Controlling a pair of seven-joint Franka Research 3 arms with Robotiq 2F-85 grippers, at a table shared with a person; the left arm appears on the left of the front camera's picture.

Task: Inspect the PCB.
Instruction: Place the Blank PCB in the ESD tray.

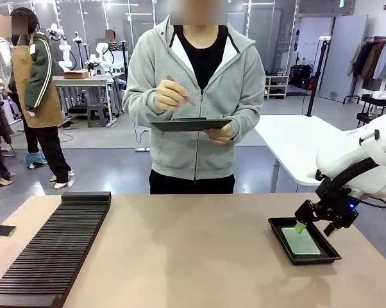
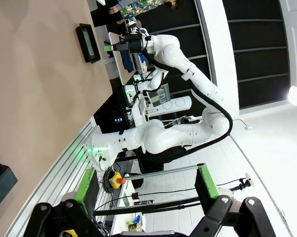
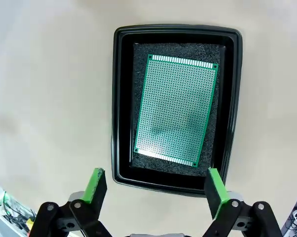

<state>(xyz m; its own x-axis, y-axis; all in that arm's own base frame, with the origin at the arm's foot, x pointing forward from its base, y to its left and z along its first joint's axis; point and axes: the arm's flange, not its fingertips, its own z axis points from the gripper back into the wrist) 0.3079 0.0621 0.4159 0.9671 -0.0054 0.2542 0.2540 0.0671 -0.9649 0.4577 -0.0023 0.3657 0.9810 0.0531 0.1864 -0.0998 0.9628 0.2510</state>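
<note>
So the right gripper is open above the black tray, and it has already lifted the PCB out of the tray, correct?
Not quite. The right gripper is open above the black tray, but the PCB lies flat inside the tray, ungripped. The right wrist view shows it.

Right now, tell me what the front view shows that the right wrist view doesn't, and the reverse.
Front view alone: a person writing on a clipboard, and a black slotted rack on the table. Right wrist view alone: the PCB's fine hole grid and the black foam under it. Both share: the PCB lying in the black tray, with the open right end effector above it.
</note>
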